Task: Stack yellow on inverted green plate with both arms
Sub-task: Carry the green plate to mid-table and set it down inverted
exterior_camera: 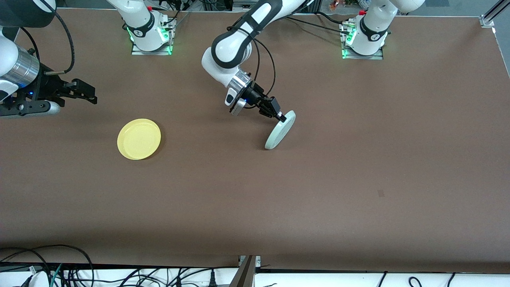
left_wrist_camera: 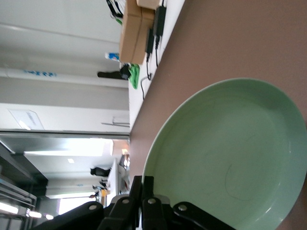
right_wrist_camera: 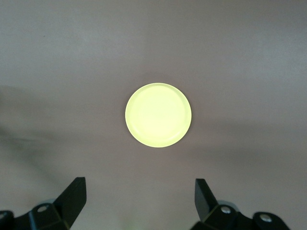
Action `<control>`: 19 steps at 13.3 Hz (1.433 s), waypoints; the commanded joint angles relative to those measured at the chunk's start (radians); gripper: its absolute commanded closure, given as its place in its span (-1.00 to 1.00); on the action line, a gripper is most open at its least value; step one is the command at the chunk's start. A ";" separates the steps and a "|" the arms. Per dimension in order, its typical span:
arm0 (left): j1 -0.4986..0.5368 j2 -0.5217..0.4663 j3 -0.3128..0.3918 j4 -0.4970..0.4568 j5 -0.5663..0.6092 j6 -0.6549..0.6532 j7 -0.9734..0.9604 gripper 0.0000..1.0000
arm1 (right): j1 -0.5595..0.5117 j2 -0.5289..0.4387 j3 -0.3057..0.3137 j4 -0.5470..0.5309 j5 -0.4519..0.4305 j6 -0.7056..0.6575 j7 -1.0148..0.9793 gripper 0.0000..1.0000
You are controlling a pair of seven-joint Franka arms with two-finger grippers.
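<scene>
Pinched shut on the upper rim of the round, shallow, pale mint-green plate (exterior_camera: pixel 280 130), the left gripper (exterior_camera: pixel 281 117) was seen holding that plate tilted steeply on edge, its lower rim apparently touching the brown table (exterior_camera: pixel 358 167) near the middle, a pose judged to be midway through turning it face down. Spread wide and empty, the right gripper (right_wrist_camera: pixel 140 196) was held waiting in the air above the round, bright yellow plastic plate (exterior_camera: pixel 139 139), which lay flat and upright toward the right arm's end. The two plates were kept well apart, and nothing was seen lying between them.
</scene>
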 commanded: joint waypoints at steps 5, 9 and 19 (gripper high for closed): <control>-0.085 0.139 0.019 0.119 0.086 0.003 -0.018 0.52 | -0.009 0.001 0.009 0.013 0.007 -0.014 0.012 -1.00; -0.111 0.153 0.016 0.119 0.083 0.012 -0.087 -1.00 | -0.010 0.003 0.009 0.013 0.007 -0.014 0.012 -1.00; -0.117 0.147 -0.088 0.152 0.070 0.409 -0.557 -1.00 | -0.009 0.001 0.009 0.013 0.007 -0.014 0.014 -1.00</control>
